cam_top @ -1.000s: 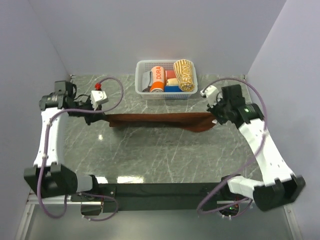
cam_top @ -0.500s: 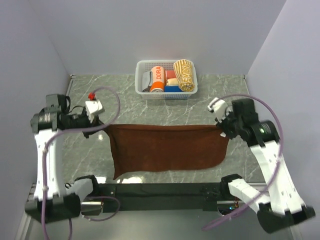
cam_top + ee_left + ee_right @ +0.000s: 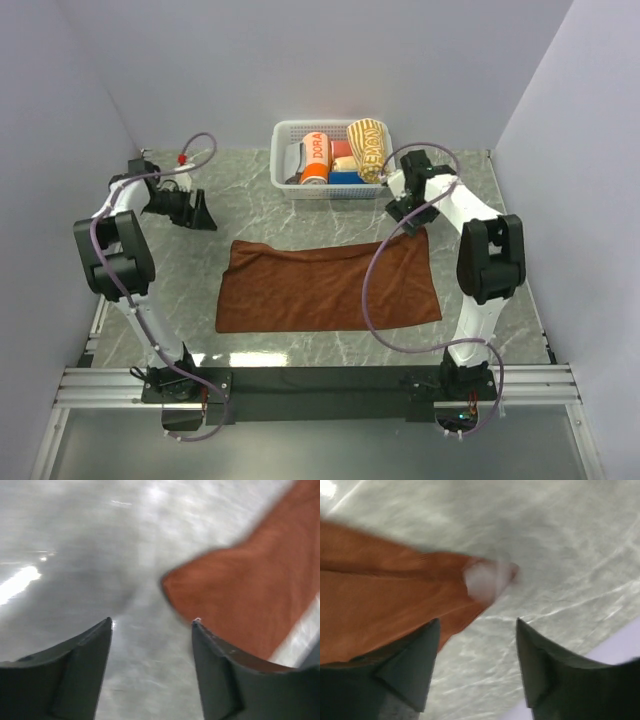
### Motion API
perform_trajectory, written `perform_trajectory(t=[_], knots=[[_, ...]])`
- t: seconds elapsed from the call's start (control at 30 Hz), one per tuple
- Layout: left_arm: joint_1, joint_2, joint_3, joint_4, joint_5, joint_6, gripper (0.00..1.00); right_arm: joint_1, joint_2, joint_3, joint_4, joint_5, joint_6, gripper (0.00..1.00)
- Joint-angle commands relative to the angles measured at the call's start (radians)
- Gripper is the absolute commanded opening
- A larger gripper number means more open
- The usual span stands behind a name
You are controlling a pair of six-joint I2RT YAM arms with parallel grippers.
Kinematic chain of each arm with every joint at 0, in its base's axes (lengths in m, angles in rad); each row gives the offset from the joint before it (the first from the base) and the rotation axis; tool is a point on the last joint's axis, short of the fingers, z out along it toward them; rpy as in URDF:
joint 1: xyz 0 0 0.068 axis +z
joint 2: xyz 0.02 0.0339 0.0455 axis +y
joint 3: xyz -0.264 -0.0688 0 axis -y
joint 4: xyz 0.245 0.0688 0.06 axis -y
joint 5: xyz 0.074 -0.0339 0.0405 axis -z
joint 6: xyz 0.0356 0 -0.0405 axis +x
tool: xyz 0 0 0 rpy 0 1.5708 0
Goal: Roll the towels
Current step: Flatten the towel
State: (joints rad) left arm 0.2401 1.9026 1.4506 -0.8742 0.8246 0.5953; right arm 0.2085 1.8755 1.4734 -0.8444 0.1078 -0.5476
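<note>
Brown towel (image 3: 330,285): lies spread flat on the middle of the tabletop (image 3: 300,215), with nothing holding it.
Striped towel (image 3: 368,150): rolled up in the right end of the white basket (image 3: 279,135) at the far edge. Its lower part is hidden by the basket wall and the other rolls.
Left tool (image 3: 200,215): released, with its fingers spread and only bare tabletop between them (image 3: 151,625). It sits near the brown towel's far left corner (image 3: 240,595), apart from it.
Right tool (image 3: 405,212): released and gripping nothing (image 3: 477,625), just beside the towel's far right corner (image 3: 385,595).
Blurred: both wrist views are smeared. A pale patch (image 3: 485,582) at the towel corner is too soft to identify.
Cut off: each wrist view shows only one towel corner.
Covered: a purple cable (image 3: 366,290) loops across the brown towel's right part.
</note>
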Motion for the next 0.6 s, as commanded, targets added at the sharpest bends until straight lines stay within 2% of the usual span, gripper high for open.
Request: perform_trajectory(t=[0.0,0.03,0.13,0.2,0.3,0.33,0.43,0.57], knots=[[0.07,0.001,0.128,0.035,-0.021,-0.108,0.73,-0.081,-0.051,0.126,-0.015,0.033,0.077,0.75],[0.082,-0.016,0.12,0.043,-0.021,-0.104,0.73,-0.093,-0.065,0.126,-0.031,0.027,0.077,0.75],[0.062,-0.079,0.062,0.044,-0.022,-0.089,0.65,-0.112,-0.114,0.114,-0.088,-0.018,0.09,0.76],[0.044,-0.109,0.015,0.037,-0.004,-0.078,0.56,-0.112,-0.136,0.099,-0.126,-0.074,0.095,0.69],[-0.028,-0.122,-0.062,0.116,-0.059,-0.167,0.5,-0.112,-0.131,0.048,-0.18,-0.157,0.139,0.51],[-0.041,-0.119,-0.074,0.147,-0.07,-0.196,0.48,-0.112,-0.118,0.036,-0.18,-0.181,0.149,0.4],[-0.082,-0.079,-0.075,0.196,-0.064,-0.27,0.4,-0.11,-0.079,0.025,-0.163,-0.191,0.189,0.26],[-0.122,-0.019,-0.038,0.155,-0.013,-0.298,0.31,-0.116,-0.021,0.045,-0.136,-0.181,0.227,0.23]])
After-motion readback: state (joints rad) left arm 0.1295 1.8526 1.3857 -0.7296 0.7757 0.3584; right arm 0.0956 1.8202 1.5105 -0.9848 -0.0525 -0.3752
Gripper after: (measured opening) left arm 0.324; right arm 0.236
